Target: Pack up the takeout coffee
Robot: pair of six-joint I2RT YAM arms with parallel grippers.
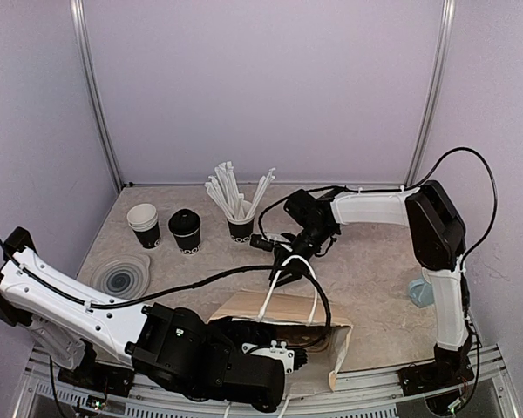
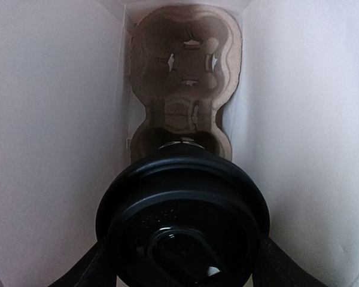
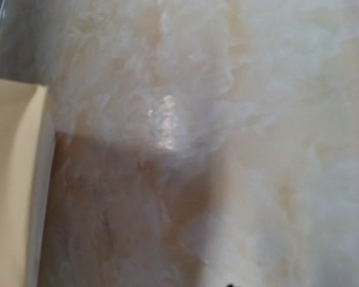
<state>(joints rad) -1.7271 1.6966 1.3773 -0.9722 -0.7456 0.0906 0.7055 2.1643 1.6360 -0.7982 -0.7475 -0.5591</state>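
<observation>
In the left wrist view my left gripper (image 2: 182, 266) is shut on the takeout coffee (image 2: 182, 197). Its black lid fills the lower view, and a dark finger (image 2: 87, 272) presses each side. The cup hangs inside the paper bag (image 2: 48, 119), above the near pocket of a brown cardboard cup carrier (image 2: 185, 66) at the bag's bottom. In the top view the bag (image 1: 270, 306) lies at the table's front and my left wrist reaches into its mouth, hiding the gripper and cup. My right gripper (image 1: 283, 254) is part open by the bag's raised white handles (image 1: 312, 292). Its fingers are out of the right wrist view.
A second black lidded cup (image 1: 185, 231), a stack of white-rimmed cups (image 1: 145, 225) and a cup of white stirrers (image 1: 240, 213) stand at the back. A patterned plate (image 1: 122, 277) lies at the left. A pale blue mug (image 1: 421, 292) is at the right. The bag's edge (image 3: 12, 179) shows.
</observation>
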